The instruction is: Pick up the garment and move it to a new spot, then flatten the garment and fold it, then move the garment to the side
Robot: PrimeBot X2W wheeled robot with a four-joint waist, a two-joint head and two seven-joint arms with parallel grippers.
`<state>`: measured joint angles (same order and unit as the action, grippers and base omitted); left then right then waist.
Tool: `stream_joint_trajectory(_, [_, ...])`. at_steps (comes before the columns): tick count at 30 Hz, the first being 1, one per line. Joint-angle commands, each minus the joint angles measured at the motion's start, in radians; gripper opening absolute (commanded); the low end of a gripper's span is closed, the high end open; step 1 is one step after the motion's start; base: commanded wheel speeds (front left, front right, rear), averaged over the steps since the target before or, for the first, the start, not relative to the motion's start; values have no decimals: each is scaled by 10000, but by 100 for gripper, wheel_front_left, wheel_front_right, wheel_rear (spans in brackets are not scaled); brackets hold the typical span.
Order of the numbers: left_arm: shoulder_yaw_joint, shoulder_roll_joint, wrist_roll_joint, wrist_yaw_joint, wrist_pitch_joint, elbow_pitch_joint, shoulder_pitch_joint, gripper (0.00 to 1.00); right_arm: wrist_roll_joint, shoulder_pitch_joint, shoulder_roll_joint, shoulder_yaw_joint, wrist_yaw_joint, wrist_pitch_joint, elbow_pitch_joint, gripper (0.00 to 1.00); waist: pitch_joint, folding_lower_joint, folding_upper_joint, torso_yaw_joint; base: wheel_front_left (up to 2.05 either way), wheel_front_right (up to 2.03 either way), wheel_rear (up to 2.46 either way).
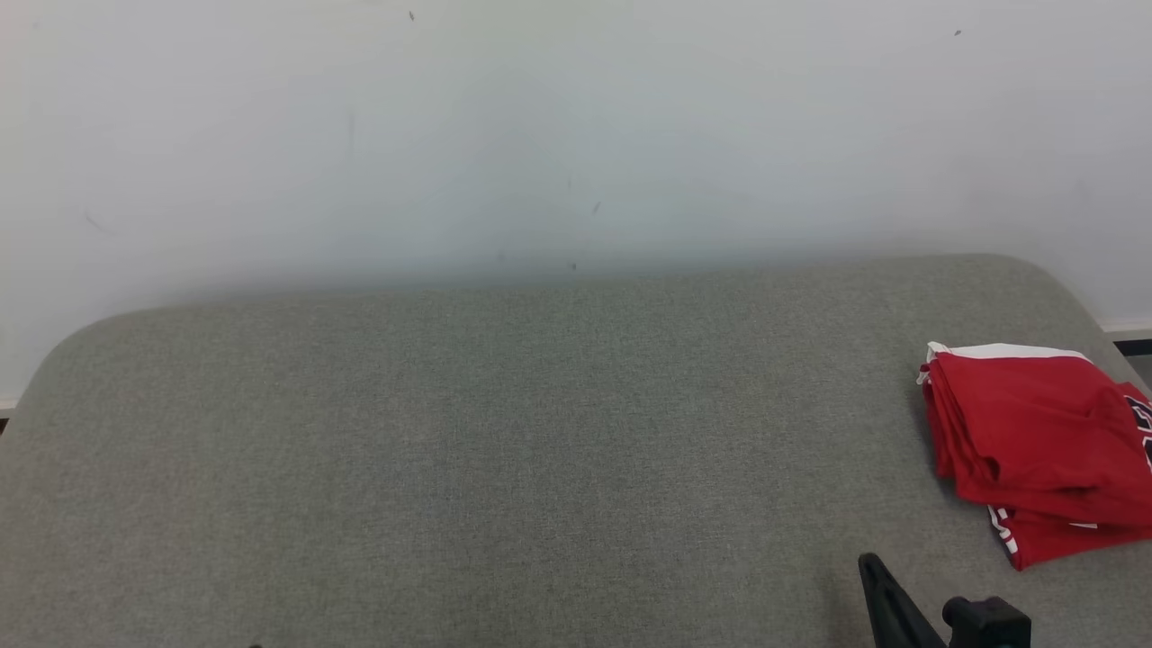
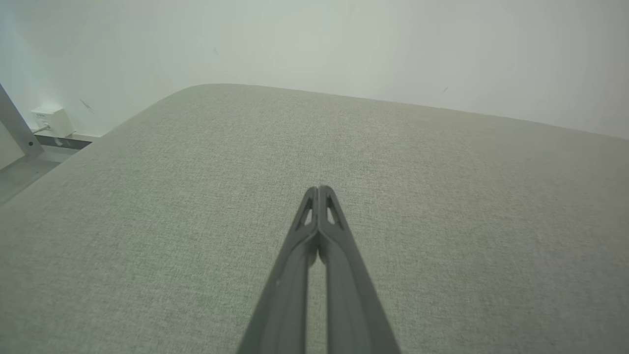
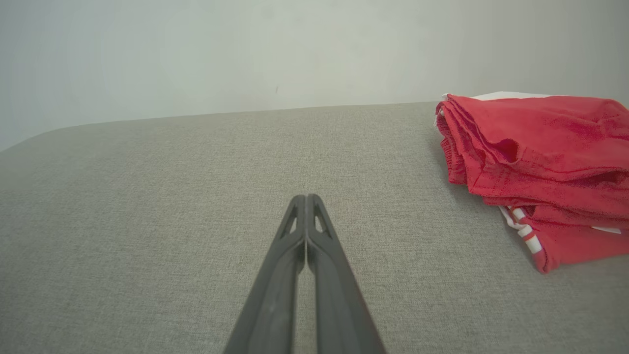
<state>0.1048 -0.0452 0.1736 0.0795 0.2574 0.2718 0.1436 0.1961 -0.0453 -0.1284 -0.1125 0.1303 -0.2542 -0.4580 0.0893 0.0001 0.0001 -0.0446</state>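
Garment [image 1: 1035,450] is a folded red stack with white trim on the right side of the grey fabric surface [image 1: 450,450], toward the far-right rounded corner. The head view crops its right edge, and the dark print there is too cut off for me to read. I can't tell how close it sits to the surface's right edge.

Right gripper [image 3: 305,196] has its fingertips pressed together with nothing between them. It hangs low over bare fabric, left of and nearer than the garment, not touching it. In the head view it's clipped by the bottom edge.

Left gripper [image 2: 319,188] is also closed tip to tip and holds nothing, over bare fabric.

The far edge runs along the white wall [image 1: 540,135], with rounded corners far left and far right. Off the far-left corner are a small white box [image 2: 51,120] and a grey slanted bar [image 2: 14,128]. From the garment leftward it's a wide stretch of bare fabric.
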Motion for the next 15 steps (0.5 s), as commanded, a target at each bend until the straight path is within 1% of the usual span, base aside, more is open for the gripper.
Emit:
stream_joint_trajectory(1, [23,1,108,4,-54,34,-48,0,111,-16,9,35,0,44,-9,0,-4,0,-1,2,0,0,0])
stream_joint_trajectory(15, [42,-12,2775,99,-744,-22,-534,0,2728,-153,152,466,1,730,404,0,-107,0,-1,52,0,0,0])
